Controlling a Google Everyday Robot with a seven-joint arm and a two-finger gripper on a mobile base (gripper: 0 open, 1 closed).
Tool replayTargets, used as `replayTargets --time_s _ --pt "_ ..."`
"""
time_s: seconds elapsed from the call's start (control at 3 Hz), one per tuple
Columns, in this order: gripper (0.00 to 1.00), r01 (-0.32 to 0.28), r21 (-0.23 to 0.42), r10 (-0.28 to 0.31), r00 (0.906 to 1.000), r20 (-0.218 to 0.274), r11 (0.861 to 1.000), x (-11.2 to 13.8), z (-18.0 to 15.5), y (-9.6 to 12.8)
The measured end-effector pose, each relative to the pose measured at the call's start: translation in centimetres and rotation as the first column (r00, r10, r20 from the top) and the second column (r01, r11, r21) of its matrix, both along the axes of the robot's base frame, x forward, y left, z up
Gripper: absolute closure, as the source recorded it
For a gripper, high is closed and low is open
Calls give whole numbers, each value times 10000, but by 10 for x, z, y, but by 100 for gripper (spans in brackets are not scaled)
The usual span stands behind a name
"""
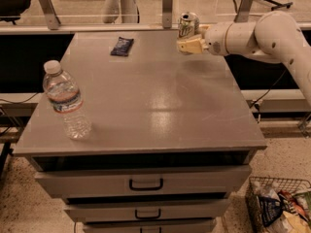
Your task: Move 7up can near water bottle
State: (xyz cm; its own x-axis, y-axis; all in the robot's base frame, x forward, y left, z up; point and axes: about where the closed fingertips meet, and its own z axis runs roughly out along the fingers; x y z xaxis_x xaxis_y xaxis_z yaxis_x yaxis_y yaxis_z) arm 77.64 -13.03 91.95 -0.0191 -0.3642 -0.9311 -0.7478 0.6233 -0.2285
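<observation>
The 7up can (pixel 188 24), silver-white with green lettering, is at the far right of the grey table top (pixel 155 96), near its back edge. My gripper (pixel 193 37) reaches in from the right and is shut on the can, with one cream finger (pixel 189 45) in front of its lower part. The can looks held just above the surface. The water bottle (pixel 65 101), clear with a white cap and a label band, stands upright at the near left corner, far from the can.
A flat dark-blue snack packet (pixel 121 46) lies at the back left of the table. Drawers (pixel 146 183) sit under the top. A wire basket (pixel 279 205) with packets stands on the floor at the lower right. A railing runs behind the table.
</observation>
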Motion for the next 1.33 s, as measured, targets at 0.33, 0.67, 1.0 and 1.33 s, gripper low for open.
replayTargets --time_s 0.33,0.67,1.0,1.33 --pt "100 -525 181 530 9981 -303 9985 -15 -7 11" --pt "100 -2122 460 2154 9732 -809 9761 -61 -16 53" --pt "100 -3549 781 3628 9210 -1421 9316 -110 -29 91" --pt "100 -5086 1345 5257 8310 -1819 8504 -164 -38 137"
